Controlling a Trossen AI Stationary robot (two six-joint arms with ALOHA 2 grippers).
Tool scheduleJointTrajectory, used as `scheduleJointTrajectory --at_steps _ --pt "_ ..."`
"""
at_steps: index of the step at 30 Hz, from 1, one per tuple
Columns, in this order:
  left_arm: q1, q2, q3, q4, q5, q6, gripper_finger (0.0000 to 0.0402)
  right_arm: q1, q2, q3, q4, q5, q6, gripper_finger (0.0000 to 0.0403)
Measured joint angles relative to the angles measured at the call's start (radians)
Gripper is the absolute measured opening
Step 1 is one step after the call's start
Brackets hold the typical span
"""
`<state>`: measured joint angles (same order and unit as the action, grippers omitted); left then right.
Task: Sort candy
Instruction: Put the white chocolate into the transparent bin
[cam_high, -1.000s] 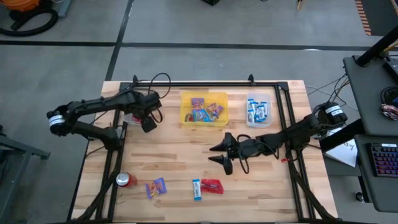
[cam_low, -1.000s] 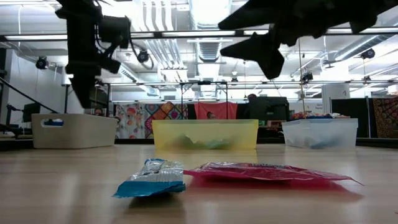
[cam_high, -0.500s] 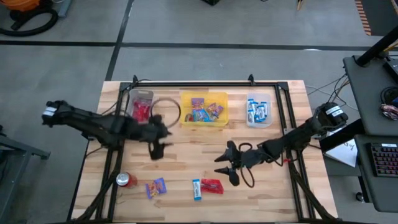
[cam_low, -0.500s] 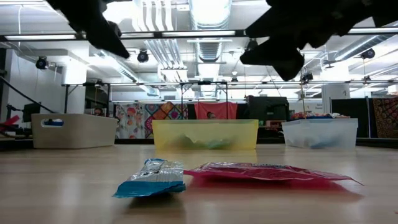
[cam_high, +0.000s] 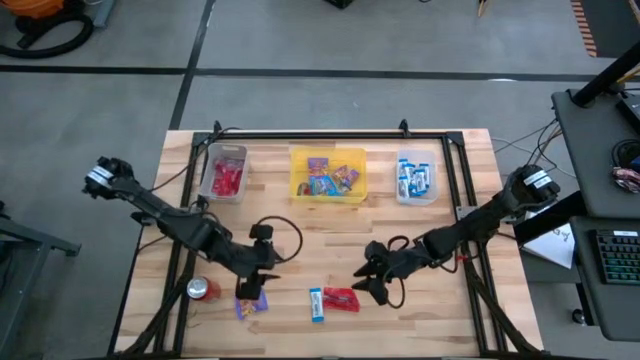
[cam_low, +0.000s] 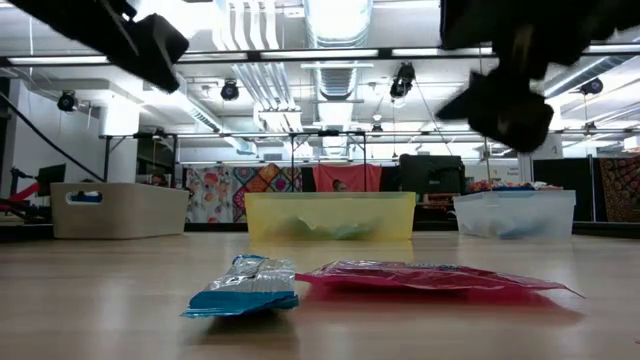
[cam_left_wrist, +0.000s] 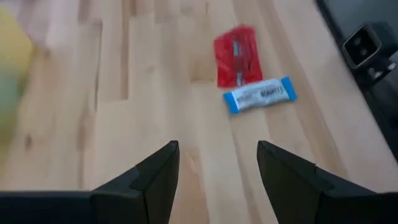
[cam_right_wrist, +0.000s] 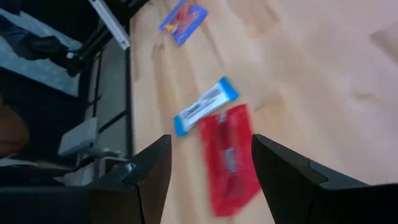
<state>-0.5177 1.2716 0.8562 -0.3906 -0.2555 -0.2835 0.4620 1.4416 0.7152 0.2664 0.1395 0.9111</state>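
Observation:
Three pieces of candy lie flat on the wooden table near its front edge: a purple packet (cam_high: 250, 305), a blue-and-white bar (cam_high: 316, 305) and a red packet (cam_high: 343, 298). My left gripper (cam_high: 247, 288) hangs open well above the table by the purple packet, on its far side. In the left wrist view the bar (cam_left_wrist: 260, 94) and red packet (cam_left_wrist: 236, 56) lie ahead of it. My right gripper (cam_high: 366, 282) hangs open to the right of the red packet (cam_right_wrist: 230, 158), above the table and pointing toward the bar (cam_right_wrist: 205, 106). Neither gripper holds anything.
A red soda can (cam_high: 203, 290) stands at the near left, close to the purple packet. Along the far side stand a clear bin with red packets (cam_high: 225, 172), a yellow bin (cam_high: 328, 175) and a clear bin with blue bars (cam_high: 416, 178). Bare wood (cam_high: 300, 230) lies between them and the grippers.
My left gripper has swung from beside the far left bin toward the table's near edge, turning as it went, and now hangs by the purple packet. My right gripper has gone a little toward the near edge and the red packet, rolling as it went. Both stayed open.

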Motion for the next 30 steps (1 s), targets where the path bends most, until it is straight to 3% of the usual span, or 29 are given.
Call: scheduleJointTrajectory --at_steps 4,8,16,23,27,30 --pt "-0.026 0.037 0.0 -0.004 0.0 -0.075 0.0199 0.03 0.001 0.116 -0.138 0.02 0.01 0.021" --pt "-0.071 0.048 0.0 -0.003 0.001 -0.156 0.0199 0.047 0.029 0.268 -0.416 0.115 0.061 0.021" --pt "-0.204 0.045 0.0 -0.015 -0.072 -0.364 0.0199 0.048 0.18 0.59 -0.93 0.11 0.227 0.021" --pt "-0.298 0.045 0.0 -0.016 -0.18 -0.386 0.0199 0.048 0.311 0.764 -0.996 0.078 0.235 0.021" --pt "-0.31 0.07 -0.001 0.025 -0.184 -0.282 0.0199 0.046 0.377 0.824 -0.994 0.066 0.234 0.021" --pt "-0.31 0.127 -0.002 0.165 -0.184 -0.129 0.0199 0.047 0.415 0.85 -0.996 0.062 0.218 0.021"
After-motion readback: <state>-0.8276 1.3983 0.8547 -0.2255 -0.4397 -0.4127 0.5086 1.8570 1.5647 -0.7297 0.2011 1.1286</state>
